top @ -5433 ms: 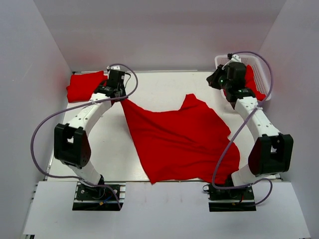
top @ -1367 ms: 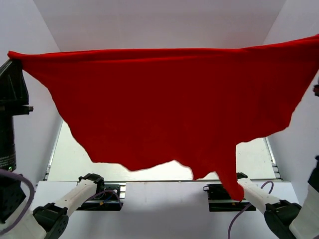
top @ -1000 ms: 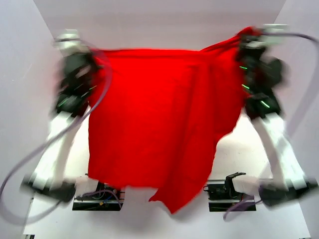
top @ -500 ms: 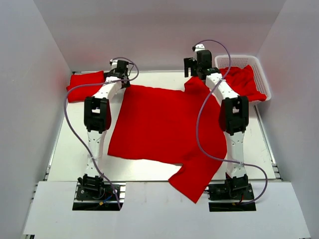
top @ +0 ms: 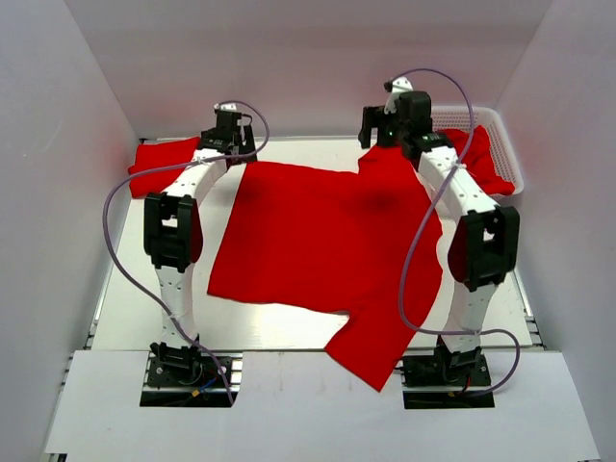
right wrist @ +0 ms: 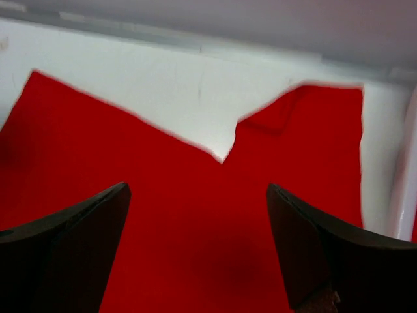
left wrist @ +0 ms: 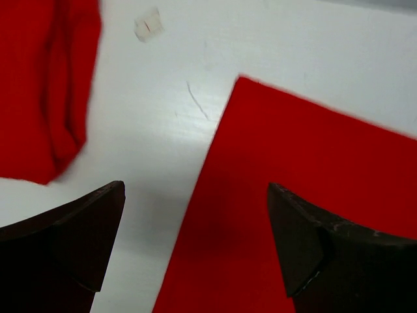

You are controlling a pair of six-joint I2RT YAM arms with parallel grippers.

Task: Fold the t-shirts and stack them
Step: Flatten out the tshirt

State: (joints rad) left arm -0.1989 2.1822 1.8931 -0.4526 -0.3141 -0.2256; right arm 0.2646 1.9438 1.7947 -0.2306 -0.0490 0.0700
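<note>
Since the frame of a moment ago the spread t-shirt (top: 318,241) has hardly changed its place. The right gripper (right wrist: 195,222) has gone up a little and slightly toward the basket (top: 491,115). The elbow of the left arm (top: 171,231) has shifted to the left. Somewhat earlier this shirt was stretched in the air between the two arms. Now it lies open and flat on the white tabletop (top: 144,289). Its far edge is near the back wall, and its near right part hangs over the near edge of the tabletop, beside the base of the right arm (top: 479,245).

The right gripper is wide open and holds nothing. It hovers above the far right corner of the shirt, where a sleeve sticks out toward the back wall. The left gripper (left wrist: 195,215) is also wide open and empty, above the far left corner of the shirt. As far as the wrist view shows, it does not touch the cloth.

A folded t-shirt (top: 159,162) lies at the far left corner of the tabletop, apart from the spread one, with a bare strip of tabletop between them. Another red t-shirt (top: 486,159) lies crumpled in the white lattice basket at the far right. Plain pale walls (top: 308,67) close the tabletop at the back and on both sides.
</note>
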